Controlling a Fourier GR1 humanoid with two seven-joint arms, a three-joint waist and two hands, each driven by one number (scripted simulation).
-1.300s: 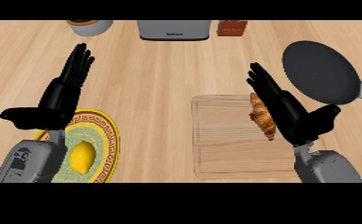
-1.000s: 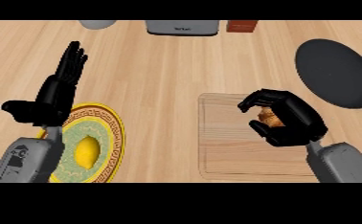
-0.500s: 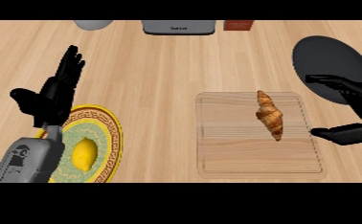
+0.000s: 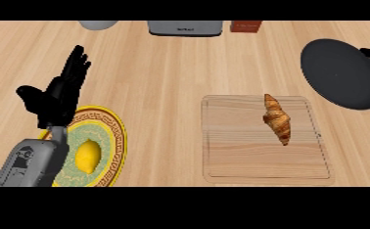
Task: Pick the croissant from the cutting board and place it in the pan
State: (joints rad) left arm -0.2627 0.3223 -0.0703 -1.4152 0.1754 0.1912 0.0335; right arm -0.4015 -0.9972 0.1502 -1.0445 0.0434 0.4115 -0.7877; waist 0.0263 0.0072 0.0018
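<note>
Wooden table. Croissant (image 4: 277,120): on board (image 4: 239,159), right half, lengthwise toward the far edge; I judge it light, flaky, crushable, best held across its thick middle. Pan (image 4: 338,72): right edge. Left hand (image 4: 57,96): fingers straight, resting. Right hand: unseen.

Golden croissant (image 4: 277,119) lies on cutting board (image 4: 239,159), beside dark pan (image 4: 336,71).

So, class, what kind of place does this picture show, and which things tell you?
Most likely a kitchen counter: a golden-brown croissant on a pale wooden cutting board, a round dark pan, and a lemon on a yellow patterned plate.
</note>
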